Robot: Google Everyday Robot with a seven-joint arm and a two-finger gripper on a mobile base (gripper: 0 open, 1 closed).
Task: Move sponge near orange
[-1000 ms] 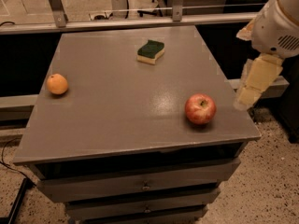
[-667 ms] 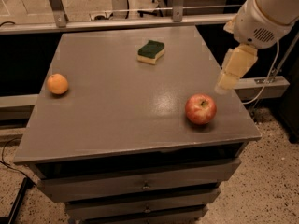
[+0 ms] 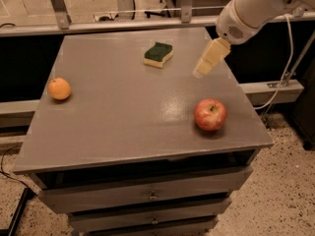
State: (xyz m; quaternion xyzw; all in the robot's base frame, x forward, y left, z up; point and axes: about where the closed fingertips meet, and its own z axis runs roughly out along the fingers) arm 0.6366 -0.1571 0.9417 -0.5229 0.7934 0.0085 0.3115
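The sponge (image 3: 158,54), dark green on top of pale yellow foam, lies on the grey tabletop toward the back middle. The orange (image 3: 59,89) sits near the table's left edge. My gripper (image 3: 200,73) hangs over the right back part of the table, to the right of the sponge and apart from it, pointing down and left. It holds nothing that I can see.
A red apple (image 3: 210,114) sits on the table's right front part, below the gripper. The grey table (image 3: 123,127) has drawers under it. A metal rail with posts (image 3: 123,18) runs behind the table. A cable hangs at the right.
My arm has swung from beyond the table's right edge up and to the left, over the tabletop and closer to the sponge. The sponge, orange and apple have not moved.
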